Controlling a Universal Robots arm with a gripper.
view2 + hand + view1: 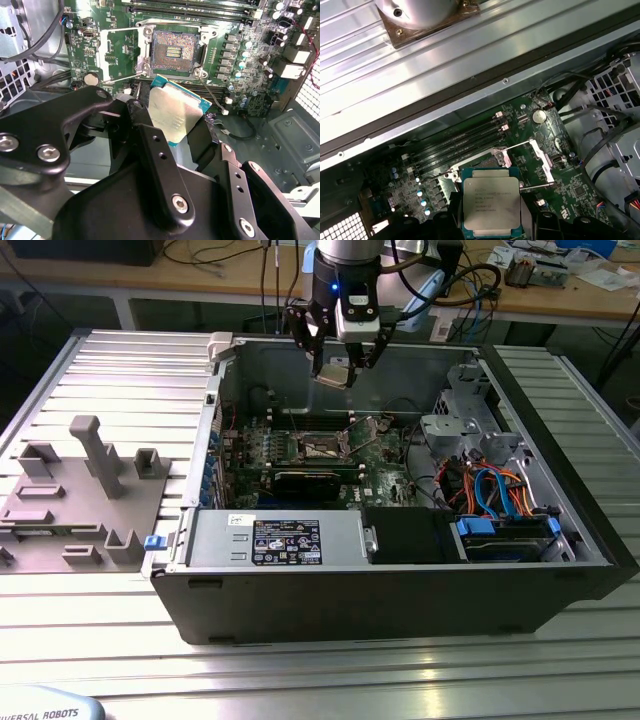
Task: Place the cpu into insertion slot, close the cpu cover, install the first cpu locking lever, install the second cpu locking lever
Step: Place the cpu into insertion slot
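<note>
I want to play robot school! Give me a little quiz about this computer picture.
1. True or false: the cpu already sits in the insertion slot.
2. What does the pincer hold? A) a cable B) the cpu C) nothing
3. Fill the gap: the cpu cover is flipped ___, so the slot's pins show.

Key: 1 false, it hangs above the board. 2 B. 3 open.
</note>
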